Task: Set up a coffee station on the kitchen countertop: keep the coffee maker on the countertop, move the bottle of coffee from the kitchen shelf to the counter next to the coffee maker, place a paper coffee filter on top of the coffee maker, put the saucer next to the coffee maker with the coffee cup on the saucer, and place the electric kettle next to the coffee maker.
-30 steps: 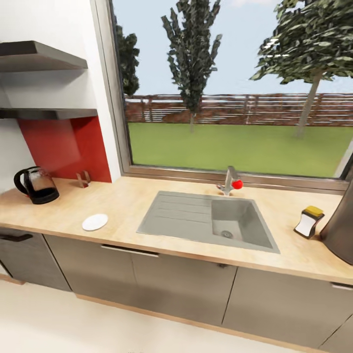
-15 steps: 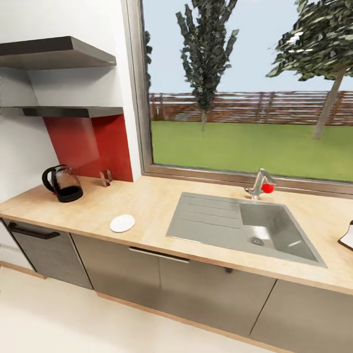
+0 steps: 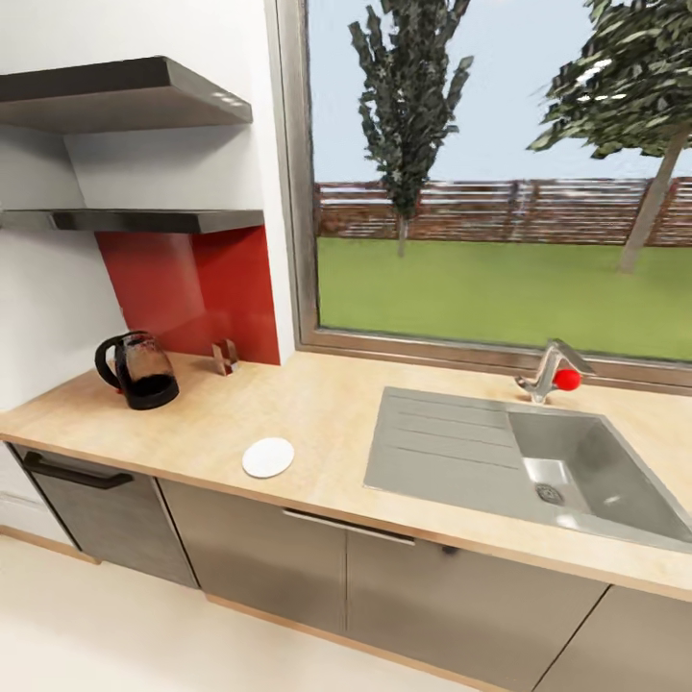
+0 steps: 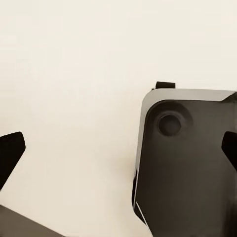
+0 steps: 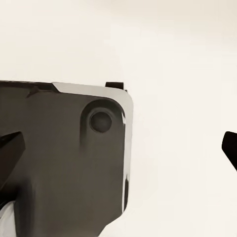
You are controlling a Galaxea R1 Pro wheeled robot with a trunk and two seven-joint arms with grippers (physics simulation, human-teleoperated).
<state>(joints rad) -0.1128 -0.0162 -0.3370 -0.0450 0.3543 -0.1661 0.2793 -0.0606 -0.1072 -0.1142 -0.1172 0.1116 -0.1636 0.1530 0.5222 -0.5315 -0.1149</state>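
Table (image 3: 327, 413) spans mid-frame | shelf (image 3: 135, 220) upper left | electric kettle (image 3: 141, 370) far left on table | saucer (image 3: 268, 457) lower centre-left, nearer me | both pincers point at floor, fingertips spread, gripping nothing; I judge left arm nearer.

Robot base (image 4: 187, 168): glossy black panel, rounded corner, silver edge trim (one round recessed fitting); black fingertips (image 5: 231, 146).

We see the electric kettle (image 3: 140, 370) on the kitchen countertop (image 3: 317, 413) at the left, below the kitchen shelf (image 3: 135, 220); the saucer (image 3: 268, 457) lies between it and the sink (image 3: 538, 466).
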